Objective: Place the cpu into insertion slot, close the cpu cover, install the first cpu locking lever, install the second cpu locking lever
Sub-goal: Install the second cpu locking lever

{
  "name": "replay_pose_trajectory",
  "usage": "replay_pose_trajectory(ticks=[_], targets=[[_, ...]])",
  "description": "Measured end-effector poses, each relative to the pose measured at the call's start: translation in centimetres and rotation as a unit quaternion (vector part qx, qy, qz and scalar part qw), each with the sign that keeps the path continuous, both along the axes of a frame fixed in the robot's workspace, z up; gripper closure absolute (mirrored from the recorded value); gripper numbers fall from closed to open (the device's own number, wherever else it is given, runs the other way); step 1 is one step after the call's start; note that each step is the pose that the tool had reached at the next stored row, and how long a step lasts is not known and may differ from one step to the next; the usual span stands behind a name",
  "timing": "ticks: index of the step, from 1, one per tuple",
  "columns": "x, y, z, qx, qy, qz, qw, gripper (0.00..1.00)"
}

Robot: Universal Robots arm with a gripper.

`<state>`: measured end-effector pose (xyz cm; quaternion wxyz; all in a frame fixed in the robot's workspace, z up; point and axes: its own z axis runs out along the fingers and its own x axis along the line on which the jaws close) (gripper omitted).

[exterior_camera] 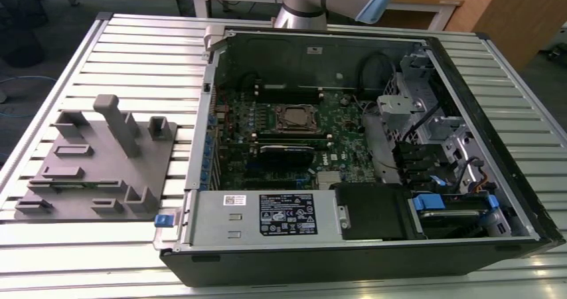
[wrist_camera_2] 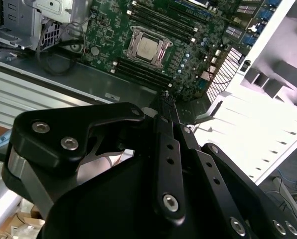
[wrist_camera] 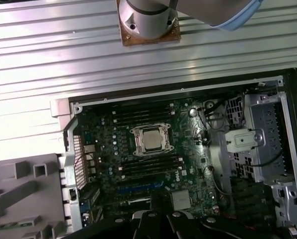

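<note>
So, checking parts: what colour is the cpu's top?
Dull silver-grey; the cpu shows best in the second wrist view.

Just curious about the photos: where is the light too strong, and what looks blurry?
First wrist view: the ribbed table glares bright. Second wrist view: the gripper fills the foreground dark and soft; the cpu stays sharp. Exterior view: even light.

exterior view high and oblique, both wrist views looking down, sharing the cpu [wrist_camera: 150, 140]
</note>
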<state>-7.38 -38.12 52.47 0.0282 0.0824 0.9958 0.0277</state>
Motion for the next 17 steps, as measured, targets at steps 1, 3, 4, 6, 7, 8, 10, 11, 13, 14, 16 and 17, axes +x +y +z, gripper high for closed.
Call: replay_pose_trajectory(ticks=[1,3,4,6,7,8,10,11,13,14,16,17], targets=[[0.0,0.0,-0.18,0.0,0.0,0.0,1.0,0.89],[0.0,0.0,-0.53,0.0,0.0,0.0,1.0,0.89],[0.0,0.0,-0.73,0.0,0.0,0.0,1.0,0.89],[0.0,0.0,-0.93,-0.0001,0.0,0.0,1.0,0.89],[0.0,0.0,-0.93,-0.0003,0.0,0.0,1.0,0.89],[0.0,0.0,-0.92,-0.0004,0.0,0.0,1.0,0.89],[0.01,0.0,-0.93,-0.0006,0.0009,0.0,1.0,0.89],[0.01,0.01,-0.95,-0.0006,0.0059,0.0,0.99998,0.89],[0.0,0.0,-1.0,-0.0005,0.0149,0.0,0.99989,0.89],[0.0,0.0,-1.0,-0.0005,0.0152,0.0,0.99988,0.89],[-0.01,0.0,-0.99,-0.0005,0.0156,0.0,0.99988,0.89],[0.0,0.0,-0.99,-0.0005,0.0157,0.0,0.99988,0.89]])
